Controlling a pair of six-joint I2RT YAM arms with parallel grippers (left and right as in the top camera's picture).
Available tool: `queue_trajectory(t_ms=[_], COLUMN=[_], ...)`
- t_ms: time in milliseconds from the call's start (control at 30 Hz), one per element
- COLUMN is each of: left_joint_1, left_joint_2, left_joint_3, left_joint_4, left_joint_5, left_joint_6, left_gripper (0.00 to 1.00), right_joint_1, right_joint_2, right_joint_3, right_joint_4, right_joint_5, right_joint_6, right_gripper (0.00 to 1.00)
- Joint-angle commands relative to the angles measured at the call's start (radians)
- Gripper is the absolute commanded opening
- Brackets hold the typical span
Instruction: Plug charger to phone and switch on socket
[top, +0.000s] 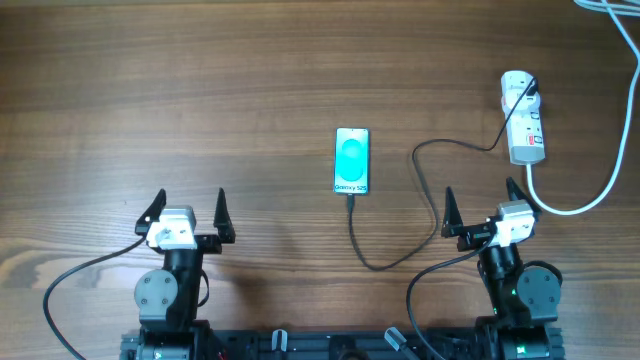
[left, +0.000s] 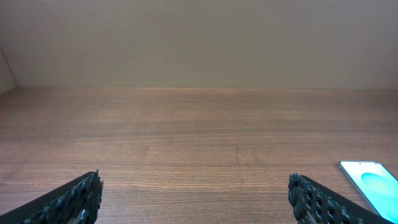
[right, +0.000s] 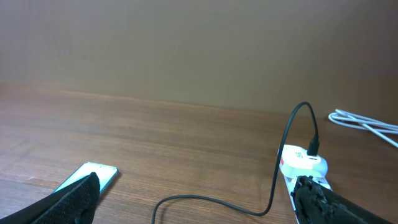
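Overhead view of a wooden bench (top: 200, 90) with two robot arms at its near edge. The left claw (top: 190, 205) and the right claw (top: 480, 198) both stand spread and hold nothing.

The phone (top: 351, 160) lies flat mid-bench, its cyan screen facing up. The charger cable (top: 352, 225) meets the phone's near end, but it is too small to tell whether the connector is fully seated. From there it loops toward the right arm, passes just beside the right claw, and runs on to the power strip (top: 525, 128) at the far right.

The likely hazard is that loop. A right arm reaching for the switch could catch the cable, drag the phone or pull the tip loose. The power strip looks light, so a press on its switch might slide it.

Its thick white lead (top: 590, 205) curves off to the right, close beside the right claw. The left arm is well apart from everything.
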Motion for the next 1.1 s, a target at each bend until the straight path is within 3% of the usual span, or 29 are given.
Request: queue_trajectory(t_ms=[0,1067], left_joint_1=[0.015,0.031], left_joint_2=[-0.011,-0.011], left_joint_3=[-0.007,-0.006], left_joint_4=[-0.003,-0.001], left_joint_5=[0.002,0.027], left_joint_6=[0.02,0.02], left_gripper=[1.0,1.0], right_joint_1=[0.005,0.005], right_joint_2=[-0.011,-0.011], right_joint_3=[-0.002,-0.002], right_joint_4=[0.003,0.003], right_joint_5=[0.013,0.013], right_joint_6=[0.015,0.015], right_gripper=[1.0,1.0])
